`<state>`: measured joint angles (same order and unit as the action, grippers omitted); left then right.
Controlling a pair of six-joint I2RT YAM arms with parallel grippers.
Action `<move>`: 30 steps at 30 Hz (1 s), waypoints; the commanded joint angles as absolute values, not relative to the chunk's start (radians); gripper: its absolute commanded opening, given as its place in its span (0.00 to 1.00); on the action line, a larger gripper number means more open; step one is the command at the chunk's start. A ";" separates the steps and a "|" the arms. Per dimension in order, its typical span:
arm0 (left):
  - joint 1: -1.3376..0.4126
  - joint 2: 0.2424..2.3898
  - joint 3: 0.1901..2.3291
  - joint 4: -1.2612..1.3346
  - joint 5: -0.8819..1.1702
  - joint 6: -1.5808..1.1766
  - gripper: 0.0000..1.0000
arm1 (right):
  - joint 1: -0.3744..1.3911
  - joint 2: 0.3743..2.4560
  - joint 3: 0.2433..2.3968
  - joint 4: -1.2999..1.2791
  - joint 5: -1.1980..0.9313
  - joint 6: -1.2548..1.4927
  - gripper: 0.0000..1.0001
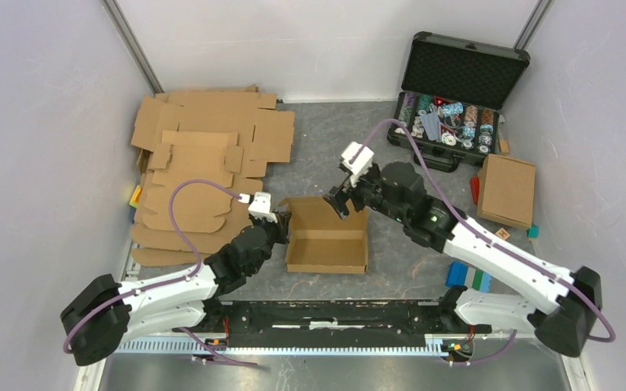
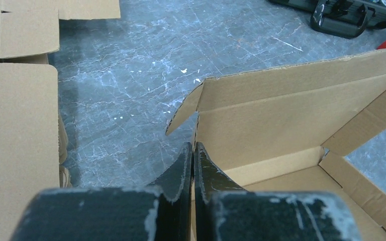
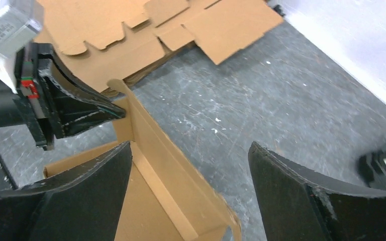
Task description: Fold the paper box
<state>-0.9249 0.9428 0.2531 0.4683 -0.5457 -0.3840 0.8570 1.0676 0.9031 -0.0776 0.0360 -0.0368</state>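
Observation:
The half-folded paper box (image 1: 327, 243) lies open-topped in the middle of the table, its walls raised and its back wall (image 3: 181, 165) leaning outward. My left gripper (image 1: 281, 221) is shut on the side flap at the left end of the box's back wall, a sliver of cardboard showing between its fingers (image 2: 193, 146). In the left wrist view the box's back wall (image 2: 281, 115) and its corner flap (image 2: 183, 110) stand ahead. My right gripper (image 1: 338, 202) is open over the back wall. One finger (image 3: 90, 191) is above the box, the other (image 3: 301, 196) outside above the table, and neither grips anything.
A stack of flat cardboard blanks (image 1: 204, 163) fills the left side. An open black case of poker chips (image 1: 452, 106) stands at the back right. A finished cardboard box (image 1: 505, 189) and small coloured blocks (image 1: 469, 277) lie to the right.

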 commanded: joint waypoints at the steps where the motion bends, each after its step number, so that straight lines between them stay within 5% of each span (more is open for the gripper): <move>1: -0.964 0.962 0.262 0.477 -0.599 -0.320 0.02 | 0.859 1.200 1.052 -0.258 -0.134 -0.182 0.88; 10: -1.001 0.942 0.239 0.484 -0.606 -0.305 0.02 | 0.887 1.317 1.082 -0.290 -0.148 -0.229 0.83; 24: -1.006 0.790 0.201 0.340 -0.586 -0.379 0.06 | 1.000 1.307 0.968 -0.256 -0.066 -0.239 0.45; 30: -1.010 0.799 0.205 0.336 -0.578 -0.401 0.07 | 1.039 1.277 0.918 -0.237 -0.021 -0.210 0.43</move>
<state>-1.0039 0.7898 0.2127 0.3683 -0.5732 -0.3515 1.0126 1.3148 0.9432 -0.2588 -0.0612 -0.2363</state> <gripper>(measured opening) 0.063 0.439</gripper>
